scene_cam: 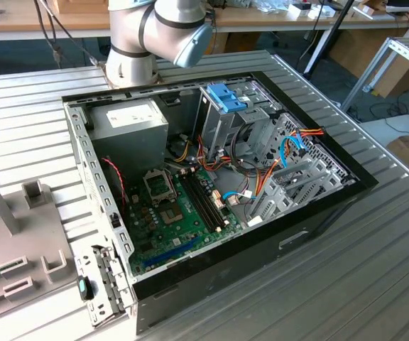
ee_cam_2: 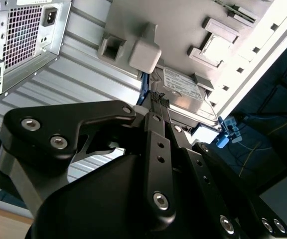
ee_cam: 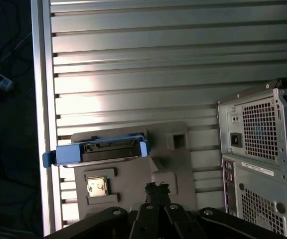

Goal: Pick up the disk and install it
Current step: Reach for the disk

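The disk (ee_cam: pixel 101 152) sits in a grey holder (ee_cam: pixel 168 169) near the edge of the ribbed counter (ee_cam: pixel 183 64), its blue rail facing me in the first wrist view. In the second wrist view I see the white label (ee_cam_2: pixel 183 85) on the disk, but the print is too fine to read and the gripper (ee_cam_2: pixel 157 102) cuts off its near end. As far as I can make out, the gripper's fingertips are pressed together with nothing between them, well above the holder. The open computer case (scene_cam: pixel 211 177) lies on its side. A white sticker (ee_cam: pixel 253 168) on its back is likewise unreadable.
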